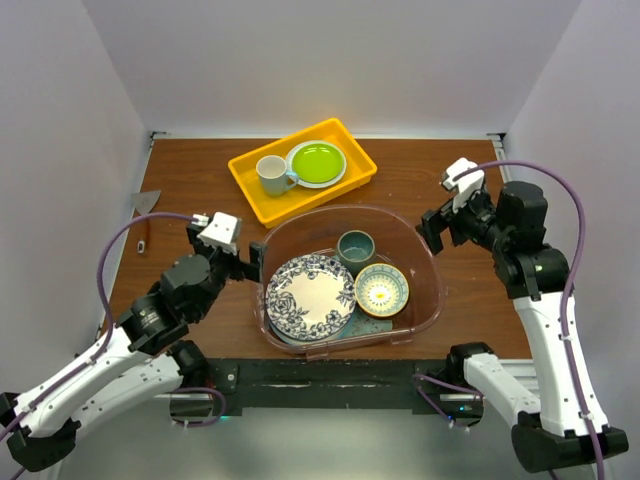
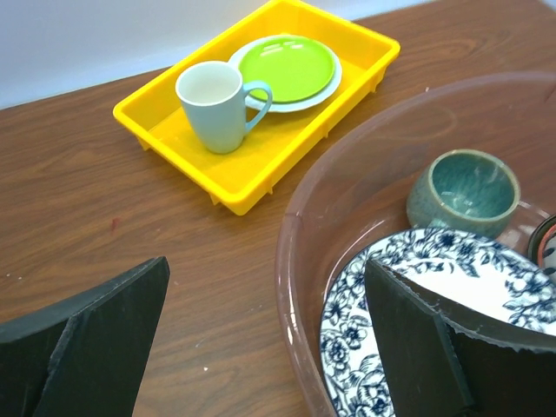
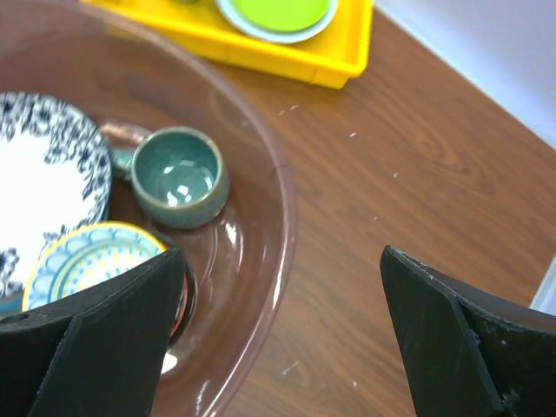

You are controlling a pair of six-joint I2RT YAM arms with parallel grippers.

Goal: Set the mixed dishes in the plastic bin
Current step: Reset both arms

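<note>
Brown wood-grain tabletop (image 1: 430,170), matte and flat. At its near middle, the plastic bin (image 1: 405,235): clear, faintly pink, glossy, with low walls, a rounded far side, and its long axis running left to right. Set between both arms, to the right of the left end effector (image 1: 248,262) and to the left of the right end effector (image 1: 435,232). Left one nearer, almost at the bin's left rim; right one just beside the right rim, seemingly raised above it. Both spread wide, nothing between the fingers.

Far of the bin, a yellow rectangular tray (image 1: 250,185) in hard plastic, lying at an angle.

Inside the bin, at its left, a blue-floral plate (image 1: 310,293), round and glazed, resting on a mint-green sliver, probably the divided tray. Right of the plate, a small patterned bowl (image 1: 381,288) with a scalloped yellow-and-teal inside. Far of both, a dark teal mug (image 1: 356,245), speckled glaze, upright and empty.

No task dish seen loose outside the bin; likely little left but to pull clear.
</note>
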